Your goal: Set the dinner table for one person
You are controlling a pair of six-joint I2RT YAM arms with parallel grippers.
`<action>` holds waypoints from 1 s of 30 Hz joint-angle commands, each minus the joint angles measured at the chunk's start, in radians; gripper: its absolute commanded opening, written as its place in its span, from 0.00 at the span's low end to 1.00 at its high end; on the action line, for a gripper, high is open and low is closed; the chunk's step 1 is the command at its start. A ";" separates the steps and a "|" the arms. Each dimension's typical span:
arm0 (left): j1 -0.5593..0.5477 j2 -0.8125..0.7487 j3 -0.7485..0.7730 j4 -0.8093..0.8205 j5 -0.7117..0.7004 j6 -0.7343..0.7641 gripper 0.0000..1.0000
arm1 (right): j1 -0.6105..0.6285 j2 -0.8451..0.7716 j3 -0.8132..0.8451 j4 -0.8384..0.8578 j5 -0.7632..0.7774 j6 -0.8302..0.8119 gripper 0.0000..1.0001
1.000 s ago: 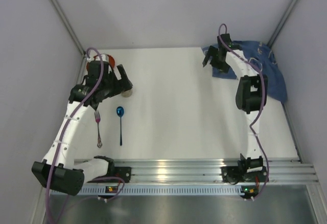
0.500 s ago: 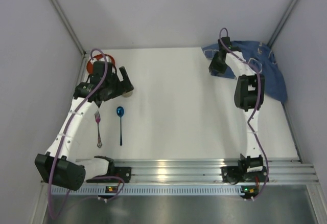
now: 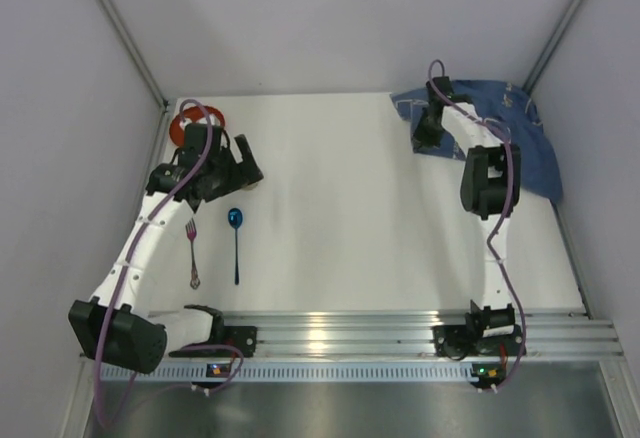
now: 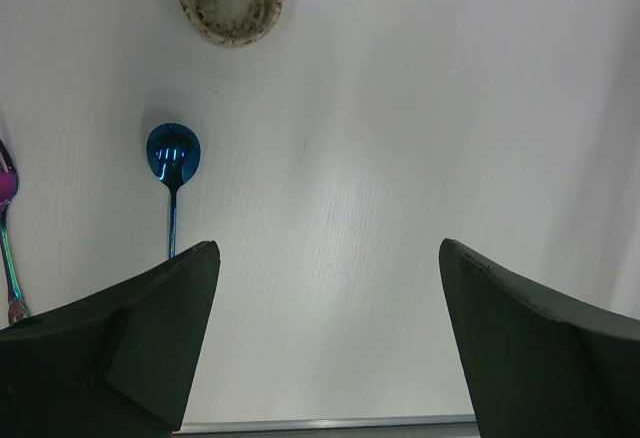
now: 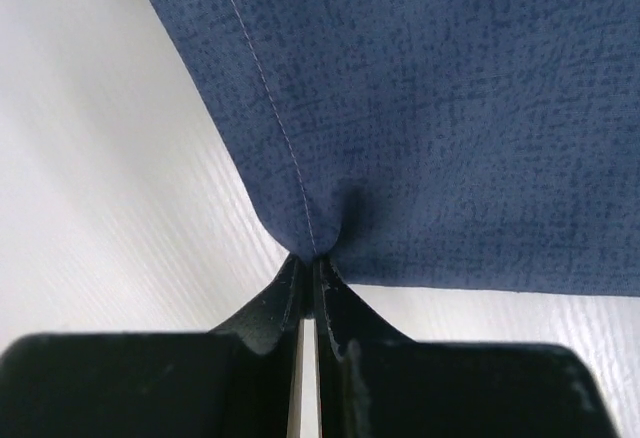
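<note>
**Bench (image 3: pixel 350 208): white rectangular tabletop, one unit.**
Large, flat and level, with a plain matte white surface. Seen close up, it shows a fine, faint parallel grain. The near edge meets a ribbed silver rail (image 3: pixel 400 333); pale walls close off the left, far and right sides. A fork (image 3: pixel 192 253) and a blue spoon (image 3: pixel 235 218) lie side by side at near left. A blue cloth (image 3: pixel 530 148) covers the far-right corner.
</note>
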 commanded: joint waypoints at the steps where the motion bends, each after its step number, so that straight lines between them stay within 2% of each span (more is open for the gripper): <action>1: 0.001 -0.066 -0.020 0.030 0.018 0.012 0.96 | 0.062 -0.125 -0.105 -0.047 -0.074 0.003 0.00; 9: 0.001 -0.208 -0.068 0.000 0.034 0.019 0.97 | 0.313 -0.451 -0.398 -0.032 -0.131 0.077 0.00; 12: 0.001 -0.272 -0.081 -0.019 0.044 0.018 0.97 | 0.470 -0.550 -0.533 0.014 -0.149 0.160 0.00; 14: 0.001 -0.316 -0.086 -0.046 0.046 0.019 0.98 | 0.528 -0.600 -0.584 0.048 -0.154 0.223 0.00; 18: 0.001 -0.389 -0.086 -0.103 0.049 0.030 0.98 | 0.681 -0.625 -0.668 0.091 -0.126 0.315 0.00; 22: 0.001 -0.470 -0.080 -0.163 0.047 0.035 0.98 | 0.775 -0.610 -0.688 0.132 -0.114 0.362 0.00; 26: 0.001 -0.514 -0.060 -0.224 0.046 0.045 0.99 | 0.847 -0.526 -0.642 0.175 -0.132 0.402 0.00; 30: 0.001 -0.542 -0.031 -0.285 0.032 0.058 0.99 | 0.924 -0.441 -0.521 0.192 -0.165 0.433 0.00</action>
